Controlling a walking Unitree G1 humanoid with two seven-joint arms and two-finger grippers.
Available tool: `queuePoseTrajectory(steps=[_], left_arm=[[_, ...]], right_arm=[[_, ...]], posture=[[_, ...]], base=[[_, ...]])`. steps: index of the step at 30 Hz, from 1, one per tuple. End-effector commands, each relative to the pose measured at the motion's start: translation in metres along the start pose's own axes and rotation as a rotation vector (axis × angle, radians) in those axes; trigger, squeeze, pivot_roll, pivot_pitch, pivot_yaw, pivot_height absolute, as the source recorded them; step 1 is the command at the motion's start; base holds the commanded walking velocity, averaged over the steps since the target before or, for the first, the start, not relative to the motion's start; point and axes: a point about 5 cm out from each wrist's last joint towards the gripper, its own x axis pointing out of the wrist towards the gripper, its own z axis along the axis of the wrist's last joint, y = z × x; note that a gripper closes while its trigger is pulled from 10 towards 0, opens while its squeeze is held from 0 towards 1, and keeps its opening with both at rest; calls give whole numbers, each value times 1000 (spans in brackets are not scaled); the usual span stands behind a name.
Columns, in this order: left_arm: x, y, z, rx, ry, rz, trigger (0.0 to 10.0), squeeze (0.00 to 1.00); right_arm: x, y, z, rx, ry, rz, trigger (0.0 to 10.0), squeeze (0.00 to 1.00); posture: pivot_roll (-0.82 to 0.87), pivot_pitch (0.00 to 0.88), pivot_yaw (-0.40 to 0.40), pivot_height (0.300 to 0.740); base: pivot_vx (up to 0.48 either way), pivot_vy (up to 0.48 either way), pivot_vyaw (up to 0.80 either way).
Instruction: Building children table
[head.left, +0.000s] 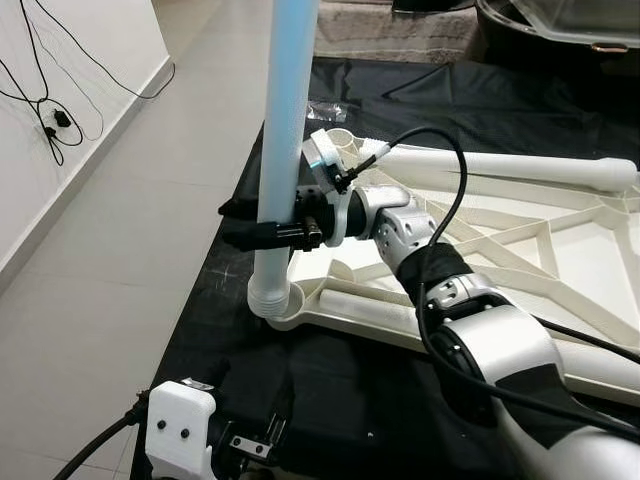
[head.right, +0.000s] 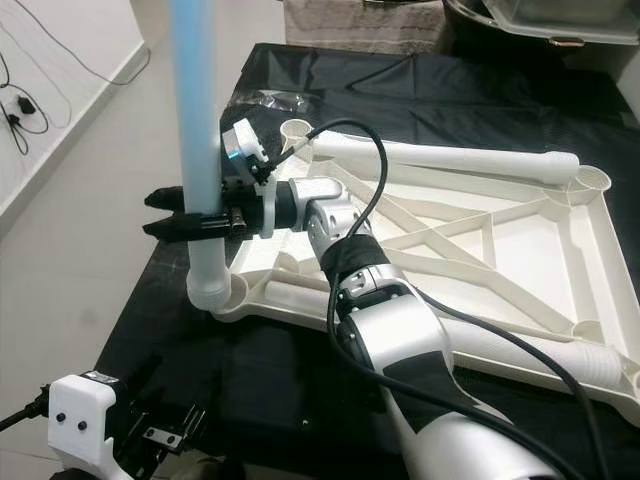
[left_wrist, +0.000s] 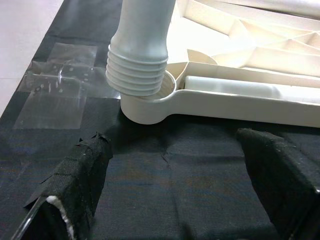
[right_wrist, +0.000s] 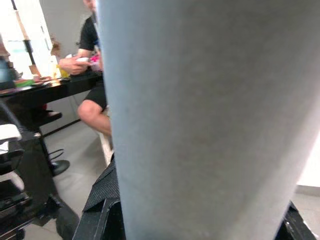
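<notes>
The cream table top (head.left: 540, 250) lies upside down on a black cloth. A pale blue-white table leg (head.left: 285, 120) stands upright, its threaded end (left_wrist: 137, 75) held just above the left edge of the near-left corner socket (head.left: 283, 308), not yet in it. My right gripper (head.left: 235, 222) is shut on the leg about a hand's width above the socket, and the leg (right_wrist: 200, 120) looms close in the right wrist view. My left gripper (left_wrist: 175, 200) hangs low over the cloth in front of that corner, open, its fingers (left_wrist: 75, 180) wide apart and holding nothing.
A second leg (head.left: 500, 165) lies along the far side of the table top and another (left_wrist: 235, 89) lies inside its near rim. A clear plastic sheet (left_wrist: 55, 95) sits on the cloth. Cables (head.left: 50, 110) run along the left wall. A person (right_wrist: 90, 75) sits at a dark desk.
</notes>
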Motion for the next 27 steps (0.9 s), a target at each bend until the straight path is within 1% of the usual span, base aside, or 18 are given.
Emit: queuePoseTrajectory(steps=[1,5,6,8,10,11,13,15,17,22,24,27], left_arm=[[-2,0,0,9,0,7,10000,0],[-2,0,1,14,-5,15,10000,0],[-2,0,1,15,-5,16,10000,0],[-2,0,1,15,-5,16,10000,0],[-3,0,1,15,-2,17,10000,0],[-3,0,1,15,-2,17,10000,0],[-3,-1,1,14,-1,19,10000,0],[-3,-1,1,15,-1,19,10000,0],[-3,-1,1,19,-2,21,10000,0],[-3,-1,1,20,-3,24,10000,0],[-3,-1,1,20,-3,24,10000,0],[-3,-1,1,21,-3,26,10000,0]], right_arm=[[5,1,-1,-8,14,35,10000,0],[5,2,-4,-15,47,49,10000,0],[5,2,-6,-21,69,50,10000,0],[5,2,-6,-21,69,50,10000,0],[3,2,-10,-40,112,28,10000,0],[3,2,-10,-40,112,28,10000,0],[1,-1,-12,-45,130,-19,10000,0],[0,-1,-13,-39,135,-21,10000,0],[-4,1,-14,-19,152,2,10000,0],[-7,2,-17,-4,175,20,10000,0],[-7,2,-17,-4,175,20,10000,0],[-6,5,-22,-6,206,44,10000,0]], posture=[[120,244,-26,740],[120,244,-26,740],[126,244,-34,740],[126,244,-34,740],[123,247,-29,740],[123,247,-29,740],[123,247,-29,740],[123,247,-29,740],[127,249,-34,740],[124,250,-34,740],[124,250,-34,740],[122,253,-30,740]], base=[[0,0,0],[0,0,0],[0,0,0],[0,0,0],[0,0,0],[0,0,0],[0,0,0],[0,0,0],[0,0,0],[0,0,0],[0,0,0],[0,0,0]])
